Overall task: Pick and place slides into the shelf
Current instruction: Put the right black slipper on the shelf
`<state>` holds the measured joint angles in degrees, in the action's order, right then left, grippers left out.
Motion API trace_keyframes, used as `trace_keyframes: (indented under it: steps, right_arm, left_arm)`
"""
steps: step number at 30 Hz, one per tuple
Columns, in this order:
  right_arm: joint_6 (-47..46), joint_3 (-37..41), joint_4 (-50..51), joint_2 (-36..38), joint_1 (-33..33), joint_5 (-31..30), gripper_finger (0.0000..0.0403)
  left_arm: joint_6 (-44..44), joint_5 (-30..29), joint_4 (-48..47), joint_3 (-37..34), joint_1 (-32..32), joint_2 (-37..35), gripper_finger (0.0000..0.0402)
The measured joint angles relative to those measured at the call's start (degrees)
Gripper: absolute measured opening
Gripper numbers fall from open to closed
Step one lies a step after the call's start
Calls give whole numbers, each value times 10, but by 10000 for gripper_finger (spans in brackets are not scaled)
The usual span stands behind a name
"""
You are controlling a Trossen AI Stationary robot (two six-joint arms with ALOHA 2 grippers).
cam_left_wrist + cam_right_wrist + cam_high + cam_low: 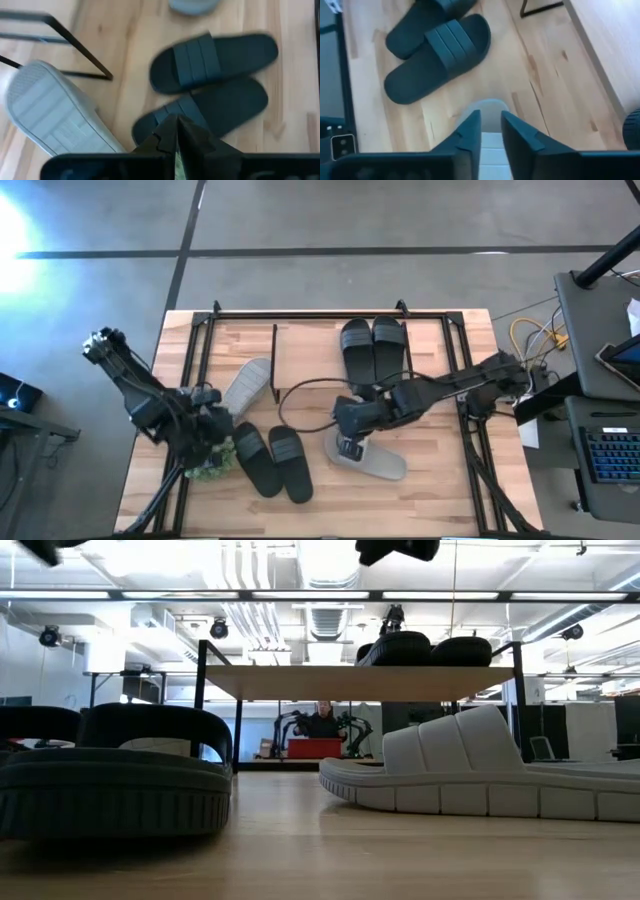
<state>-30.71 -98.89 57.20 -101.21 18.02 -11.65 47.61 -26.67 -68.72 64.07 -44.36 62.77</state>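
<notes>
The surface (440, 480) is light wood with visible grain and a smooth, faintly sheened finish. The shelf (300, 330) has thin black metal rods and a top board of the same pale wood. The black slides (272, 460) look like matt foam or rubber, their straps ribbed; the sole edge in the low view is finely grooved. The grey slide (375, 458) at the right is matt, with a chunky moulded sole; the left grey slide (245, 385) shows a lined tread. Both hands, left (175, 145) and right (490, 135), look like matt dark plastic.
</notes>
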Motion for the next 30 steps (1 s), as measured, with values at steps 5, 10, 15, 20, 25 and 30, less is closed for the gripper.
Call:
trace_keyframes:
  steps: [5, 10, 15, 20, 25, 30]
  right_arm:
    - [-26, -73, 36, -63, 19, -6, 131]
    - [46, -139, 41, -144, 67, -79, 165]
    - [101, -207, 42, -237, 86, -167, 171]
    - [160, -284, 38, -321, 69, -165, 171]
    - [229, -347, 40, -396, 63, -126, 171]
    - [247, -360, 11, -423, 63, -167, 171]
  left_arm:
    - [39, 7, 1, -21, -60, 19, 0]
    - [100, 4, -13, -22, -126, 20, 0]
    - [145, -38, -33, -22, -170, 17, 0]
    - [166, -86, -61, -22, -172, 17, 0]
    - [176, -113, -65, -22, -171, 12, 0]
    - [211, -114, -75, -22, -171, 11, 0]
